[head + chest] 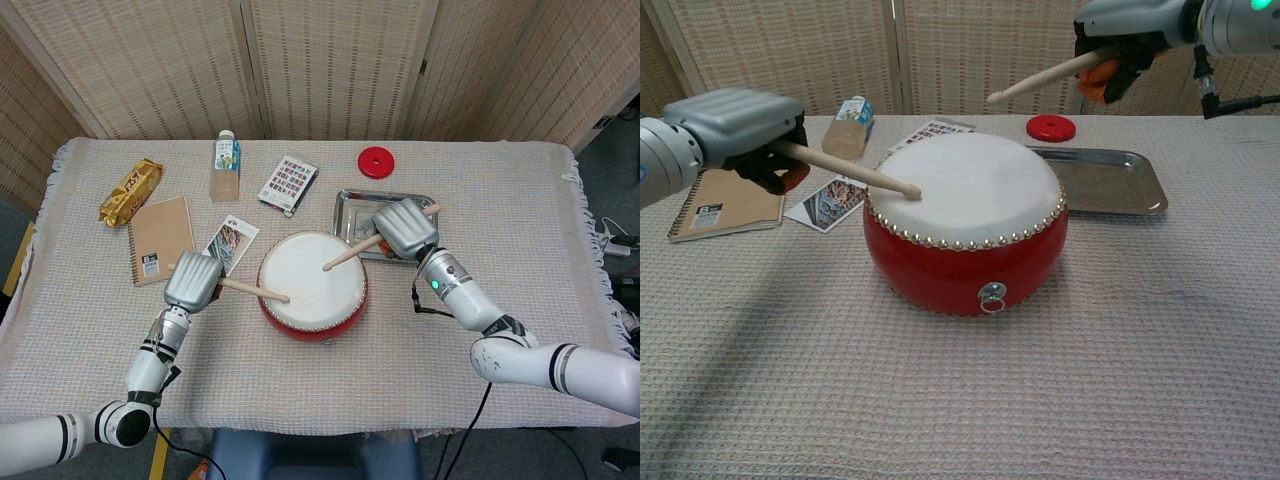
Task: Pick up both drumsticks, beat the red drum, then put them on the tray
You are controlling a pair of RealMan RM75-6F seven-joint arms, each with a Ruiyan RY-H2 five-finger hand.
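Observation:
The red drum [312, 292] [965, 252] with its white skin stands mid-table. My left hand [194, 280] [735, 125] grips a wooden drumstick [252, 290] [845, 169] whose tip lies on the left part of the skin. My right hand [403, 228] [1125, 28] grips the other drumstick [352, 253] [1040, 78], raised above the drum with its tip over the skin. The steel tray [352, 213] [1110, 180] lies just behind and right of the drum, partly hidden by my right hand in the head view.
A notebook [160, 239], a photo card [229, 243], a snack bar [129, 191], a small bottle [225, 168], a card pack [288, 184] and a red disc [377, 161] lie on the far half of the cloth-covered table [320, 390].

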